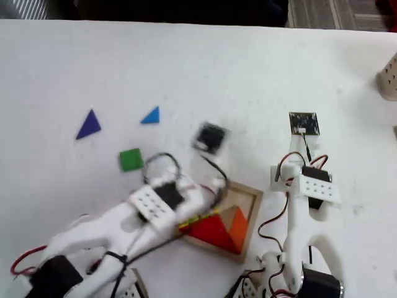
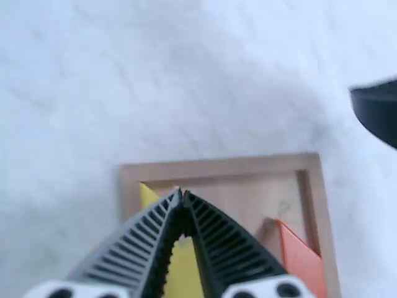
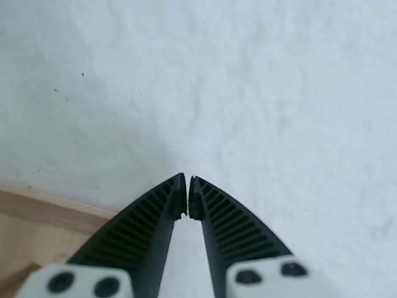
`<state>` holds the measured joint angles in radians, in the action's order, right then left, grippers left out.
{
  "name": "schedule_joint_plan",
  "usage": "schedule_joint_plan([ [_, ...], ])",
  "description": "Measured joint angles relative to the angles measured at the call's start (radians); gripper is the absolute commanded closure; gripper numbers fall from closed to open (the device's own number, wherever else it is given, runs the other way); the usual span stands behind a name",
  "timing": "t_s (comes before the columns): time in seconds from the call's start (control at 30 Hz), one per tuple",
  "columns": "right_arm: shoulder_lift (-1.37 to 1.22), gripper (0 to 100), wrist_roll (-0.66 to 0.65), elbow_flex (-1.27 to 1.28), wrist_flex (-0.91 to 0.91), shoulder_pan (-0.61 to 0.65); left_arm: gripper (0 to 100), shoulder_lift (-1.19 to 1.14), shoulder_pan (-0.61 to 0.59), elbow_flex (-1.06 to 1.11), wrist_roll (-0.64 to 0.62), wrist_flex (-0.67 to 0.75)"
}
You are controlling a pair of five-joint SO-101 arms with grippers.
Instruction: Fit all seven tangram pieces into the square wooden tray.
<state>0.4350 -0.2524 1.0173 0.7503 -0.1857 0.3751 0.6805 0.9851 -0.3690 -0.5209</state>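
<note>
Left gripper (image 2: 183,197) shut above the tray (image 2: 217,167)
It hangs empty over the yellow piece (image 2: 149,197) inside. The right gripper (image 3: 187,189), also pinched closed, sits just outside the tray. Beyond the tray lie the green square (image 1: 130,159), blue triangle (image 1: 151,116) and purple triangle (image 1: 89,124).

The left gripper (image 2: 183,200) and right gripper (image 3: 187,186) both have jaws pressed together, angled downward.

The left pincer (image 2: 183,197) and right pincer (image 3: 187,186) are black and ribbed, on white arms. The surface (image 1: 217,68) is white. The tray (image 2: 217,166) is pale wood. Under the left pincer lies a yellow piece (image 2: 147,196), with an orange piece (image 1: 239,225) and red triangle (image 1: 214,231) beside it. Well apart from it are a green square (image 1: 131,159), light blue triangle (image 1: 151,116) and purple triangle (image 1: 89,125).
</note>
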Motion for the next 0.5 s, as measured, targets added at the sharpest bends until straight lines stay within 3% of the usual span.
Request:
schedule_joint_plan([
  [0.13, 0.0, 98.1, 0.0, 0.0, 0.0, 0.0, 98, 0.048, -0.207, -0.005, 0.097, -0.041],
  [0.33, 0.0, 98.1, 0.0, 0.0, 0.0, 0.0, 96, 0.055, -0.428, -0.081, 0.532, -0.206],
  [0.5, 0.0, 98.1, 0.0, 0.0, 0.0, 0.0, 71, 0.055, -0.526, -0.081, 0.761, -0.224],
])
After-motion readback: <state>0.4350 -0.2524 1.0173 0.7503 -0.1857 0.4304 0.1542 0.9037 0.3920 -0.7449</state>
